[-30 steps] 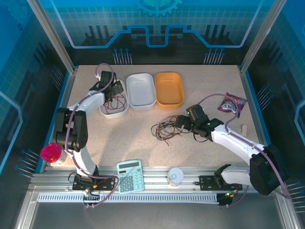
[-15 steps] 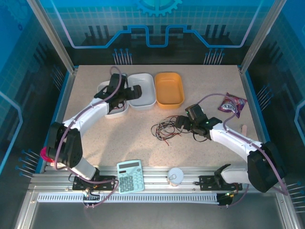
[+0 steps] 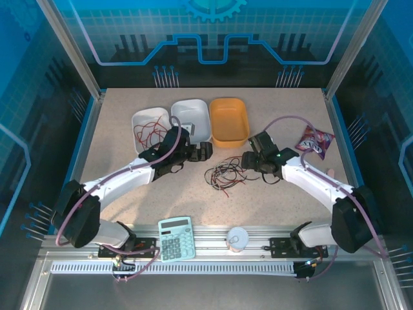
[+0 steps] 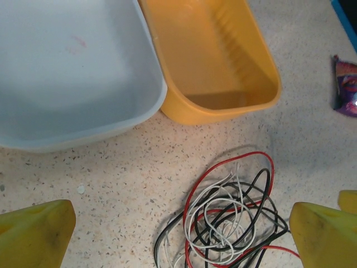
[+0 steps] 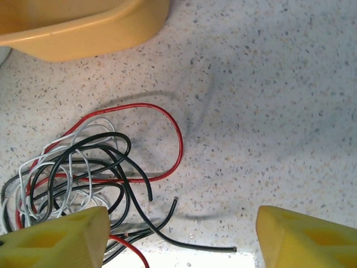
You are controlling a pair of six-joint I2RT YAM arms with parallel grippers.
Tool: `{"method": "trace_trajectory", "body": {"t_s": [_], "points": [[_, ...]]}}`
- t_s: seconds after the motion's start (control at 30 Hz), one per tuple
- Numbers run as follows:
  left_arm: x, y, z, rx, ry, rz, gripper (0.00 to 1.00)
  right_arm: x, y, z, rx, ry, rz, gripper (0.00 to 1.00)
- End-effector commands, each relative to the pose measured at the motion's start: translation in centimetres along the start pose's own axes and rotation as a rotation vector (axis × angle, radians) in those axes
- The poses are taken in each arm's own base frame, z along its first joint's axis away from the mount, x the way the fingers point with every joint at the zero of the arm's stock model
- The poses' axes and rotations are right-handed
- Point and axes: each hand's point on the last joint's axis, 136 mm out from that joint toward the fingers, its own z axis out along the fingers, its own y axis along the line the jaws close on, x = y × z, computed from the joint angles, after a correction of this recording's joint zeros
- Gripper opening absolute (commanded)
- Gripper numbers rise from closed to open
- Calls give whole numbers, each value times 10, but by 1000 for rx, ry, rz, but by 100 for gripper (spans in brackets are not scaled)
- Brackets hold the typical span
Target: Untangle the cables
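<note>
On the speckled bench, mid-frame, tangled cables flanked by left fingers and right fingers, both spread, likely poised to tug strands apart.

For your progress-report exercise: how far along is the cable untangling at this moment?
Done: a red cable lies alone in the white tray. In hand: the left gripper and right gripper flank the tangle, both open, holding nothing. Left: its red, black and white strands are knotted together on the table; the grey tray and orange tray hold nothing.
</note>
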Motion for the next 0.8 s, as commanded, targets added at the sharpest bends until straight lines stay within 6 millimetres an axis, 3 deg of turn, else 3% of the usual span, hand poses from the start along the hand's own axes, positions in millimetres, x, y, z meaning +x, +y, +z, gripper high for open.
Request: {"method": "trace_trajectory", "body": {"t_s": [0.0,0.37,0.77], "points": [[-18,6,-14,-16,-119,-66,99,-1,-8,6,60,45,-99,67],[-7,25,-26,-71,-140,-105,99,-13,3,52,30,152,-183,51],[-5,28,-25,-86,-131,-104,99,-7,8,95,40,250,-227,46]]}}
